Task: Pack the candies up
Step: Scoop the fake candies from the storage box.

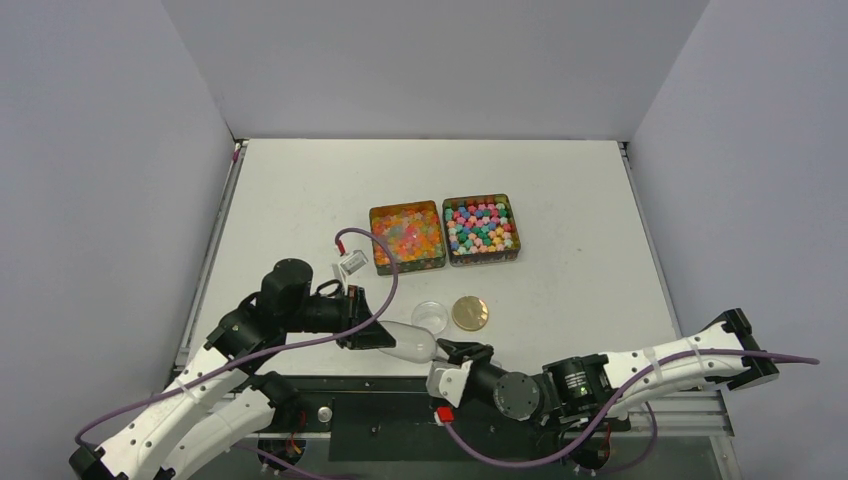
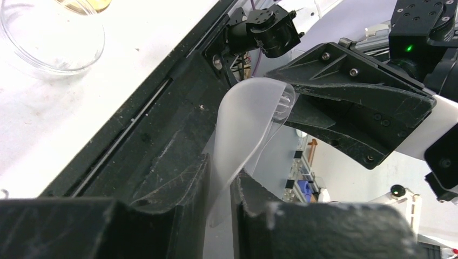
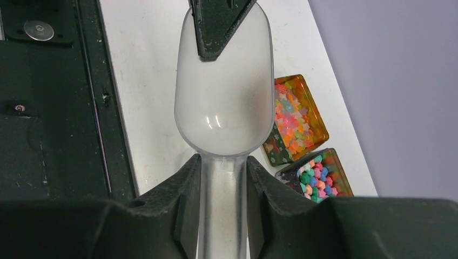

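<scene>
The candies fill two square tins: glossy orange, red and yellow ones (image 1: 407,235) in the left tin, opaque blue, green, pink and yellow ones (image 1: 480,227) in the right tin. Both show in the right wrist view, the glossy ones (image 3: 291,118) and the opaque ones (image 3: 316,175). A translucent plastic scoop (image 1: 410,343) hangs empty over the table's near edge. My right gripper (image 3: 222,183) is shut on its handle. My left gripper (image 2: 219,199) is shut on the front rim of its bowl (image 2: 248,129).
A small clear round jar (image 1: 431,316) stands open beside a flat gold lid (image 1: 470,313), just beyond the scoop. The jar (image 2: 51,38) is empty in the left wrist view. The black base rail (image 1: 400,410) runs below the grippers.
</scene>
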Action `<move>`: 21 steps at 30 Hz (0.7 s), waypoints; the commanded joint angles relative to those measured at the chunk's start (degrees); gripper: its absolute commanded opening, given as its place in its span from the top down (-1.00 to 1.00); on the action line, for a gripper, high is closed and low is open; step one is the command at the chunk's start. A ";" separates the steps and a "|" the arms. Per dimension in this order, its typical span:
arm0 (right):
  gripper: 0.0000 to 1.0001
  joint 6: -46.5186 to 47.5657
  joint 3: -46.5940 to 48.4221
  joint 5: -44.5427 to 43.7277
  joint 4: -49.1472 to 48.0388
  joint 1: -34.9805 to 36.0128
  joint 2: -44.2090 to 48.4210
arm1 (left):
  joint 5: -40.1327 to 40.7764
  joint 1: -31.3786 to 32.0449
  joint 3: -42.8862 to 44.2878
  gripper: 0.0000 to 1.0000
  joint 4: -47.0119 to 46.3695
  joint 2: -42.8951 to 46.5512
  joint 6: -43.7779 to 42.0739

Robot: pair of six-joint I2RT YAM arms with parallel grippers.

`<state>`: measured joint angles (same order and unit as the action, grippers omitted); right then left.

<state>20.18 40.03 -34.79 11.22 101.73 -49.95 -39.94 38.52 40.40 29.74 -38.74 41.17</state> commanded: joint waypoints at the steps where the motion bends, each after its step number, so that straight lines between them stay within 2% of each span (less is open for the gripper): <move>1: 1.00 -0.82 1.54 -1.98 -2.75 0.48 0.44 | -0.09 0.24 0.79 0.49 -3.10 0.38 0.02; 5: 1.00 -2.32 1.61 -3.19 -0.72 0.03 0.01 | 1.89 0.24 1.49 0.11 -2.94 0.17 -0.71; 9: 1.00 -3.77 2.28 -3.25 1.62 -1.45 -0.22 | 6.09 0.15 3.04 -0.11 -1.01 -0.19 -2.11; 14: 1.00 -5.57 3.05 -1.24 3.91 -5.99 -0.42 | 16.01 0.13 6.59 -0.41 4.37 0.17 -5.70; 21: 1.00 -6.69 6.97 1.01 9.90 -14.89 -3.73 | 29.17 0.06 10.21 -0.65 10.82 1.08 -11.07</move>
<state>15.16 42.22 -34.89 17.74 90.91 -51.88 -20.97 38.59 46.83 36.62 -38.61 34.72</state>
